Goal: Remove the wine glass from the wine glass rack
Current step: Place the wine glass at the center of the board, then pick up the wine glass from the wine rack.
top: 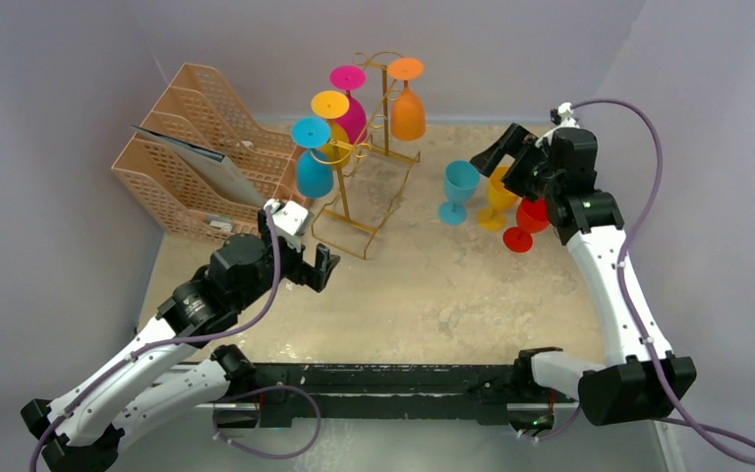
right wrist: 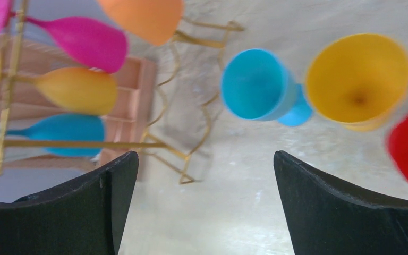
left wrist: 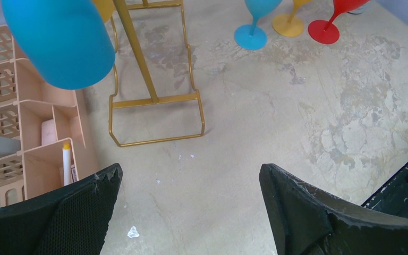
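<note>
Wine glass rack [top: 342, 197], set far and left of centre on the bench [top: 433, 295], with four glasses [top: 314, 172] hung inverted by their feet; three upright glasses [top: 459, 187] are stood by the wide, empty right claw [top: 504, 157]; left claw [top: 313, 267] likewise wide.

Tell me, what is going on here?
Two robot arms are unloading a gold wine glass rack. Four glasses hang on it; a blue glass, a yellow glass and a red glass stand on the table. The right gripper, open and empty, hovers by those three. The left gripper, open too, sits near the rack's base.
</note>
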You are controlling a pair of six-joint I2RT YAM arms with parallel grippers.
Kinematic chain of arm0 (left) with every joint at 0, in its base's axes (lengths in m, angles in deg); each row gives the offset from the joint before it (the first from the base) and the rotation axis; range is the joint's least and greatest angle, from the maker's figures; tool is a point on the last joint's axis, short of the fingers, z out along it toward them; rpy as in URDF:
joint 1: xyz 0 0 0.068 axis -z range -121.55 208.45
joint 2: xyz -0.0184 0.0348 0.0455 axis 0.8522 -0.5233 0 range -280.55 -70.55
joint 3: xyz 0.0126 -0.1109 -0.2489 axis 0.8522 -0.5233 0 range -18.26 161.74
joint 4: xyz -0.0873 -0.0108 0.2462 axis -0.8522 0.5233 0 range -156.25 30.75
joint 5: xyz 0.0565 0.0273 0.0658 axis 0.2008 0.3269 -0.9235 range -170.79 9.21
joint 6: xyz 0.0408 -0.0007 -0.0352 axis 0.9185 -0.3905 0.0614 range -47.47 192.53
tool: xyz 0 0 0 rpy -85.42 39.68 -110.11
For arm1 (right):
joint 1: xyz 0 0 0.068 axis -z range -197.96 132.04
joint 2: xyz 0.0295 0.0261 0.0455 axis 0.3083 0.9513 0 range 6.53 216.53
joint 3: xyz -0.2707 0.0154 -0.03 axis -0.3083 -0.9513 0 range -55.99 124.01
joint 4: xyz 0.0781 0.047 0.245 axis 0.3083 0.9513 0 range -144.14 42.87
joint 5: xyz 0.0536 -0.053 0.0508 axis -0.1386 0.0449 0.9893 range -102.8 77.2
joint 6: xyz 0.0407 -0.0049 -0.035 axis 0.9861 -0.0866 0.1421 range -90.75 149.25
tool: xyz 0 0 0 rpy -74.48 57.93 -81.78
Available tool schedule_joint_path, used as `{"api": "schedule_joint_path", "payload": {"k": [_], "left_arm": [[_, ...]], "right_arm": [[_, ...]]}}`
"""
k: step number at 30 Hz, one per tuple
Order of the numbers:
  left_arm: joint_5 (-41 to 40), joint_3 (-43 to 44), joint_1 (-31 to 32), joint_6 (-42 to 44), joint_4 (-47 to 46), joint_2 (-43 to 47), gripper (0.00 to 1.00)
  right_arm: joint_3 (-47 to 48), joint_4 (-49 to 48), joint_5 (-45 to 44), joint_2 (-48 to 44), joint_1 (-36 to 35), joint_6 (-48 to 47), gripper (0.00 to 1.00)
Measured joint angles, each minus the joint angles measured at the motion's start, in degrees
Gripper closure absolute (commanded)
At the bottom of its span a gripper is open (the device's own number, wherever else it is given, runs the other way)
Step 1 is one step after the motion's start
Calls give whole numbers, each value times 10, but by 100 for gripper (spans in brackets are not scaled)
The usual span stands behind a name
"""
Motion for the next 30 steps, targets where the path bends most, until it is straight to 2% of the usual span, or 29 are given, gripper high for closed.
{"api": "schedule_joint_path", "payload": {"k": [7, 9, 11, 17, 23, 30], "left_arm": [[1, 0, 0, 0, 0, 0, 0], [0, 0, 0, 0, -1, 0, 0], [0, 0, 0, 0, -2, 0, 0], [12, 0, 0, 9, -14, 0, 0], [35, -5, 0, 28, -48, -14, 0], [55, -19, 0, 50, -97, -38, 0]], "right_arm": [[42, -53, 173, 86, -2, 65, 2], [73, -56, 202, 126, -9, 77, 7], [101, -62, 217, 161, -17, 89, 16], [162, -89, 211, 225, -31, 150, 22], [279, -125, 198, 317, -30, 205, 32], [400, -122, 170, 409, -31, 252, 34]]}}
